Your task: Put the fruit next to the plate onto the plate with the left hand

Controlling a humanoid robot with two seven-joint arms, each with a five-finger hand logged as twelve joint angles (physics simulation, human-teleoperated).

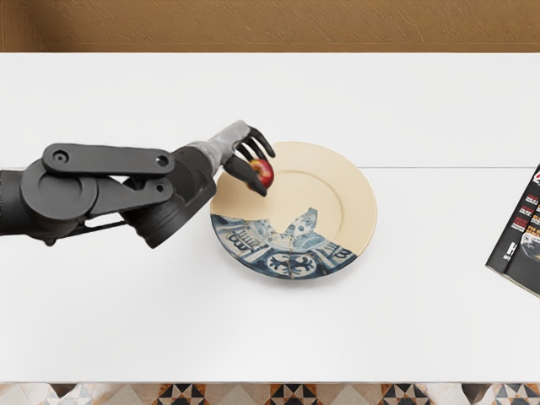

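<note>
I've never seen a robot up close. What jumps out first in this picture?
The dark arm reaching in from the left stands out first. Its left hand is closed around a small red fruit over the left edge of the plate. The plate, cream with a blue pattern along its near side, sits on the white table, and a magazine pokes in at the right edge.

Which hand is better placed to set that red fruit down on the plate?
Left: the left hand grips the fruit over the left side of the plate; no right arm is in view.
</note>
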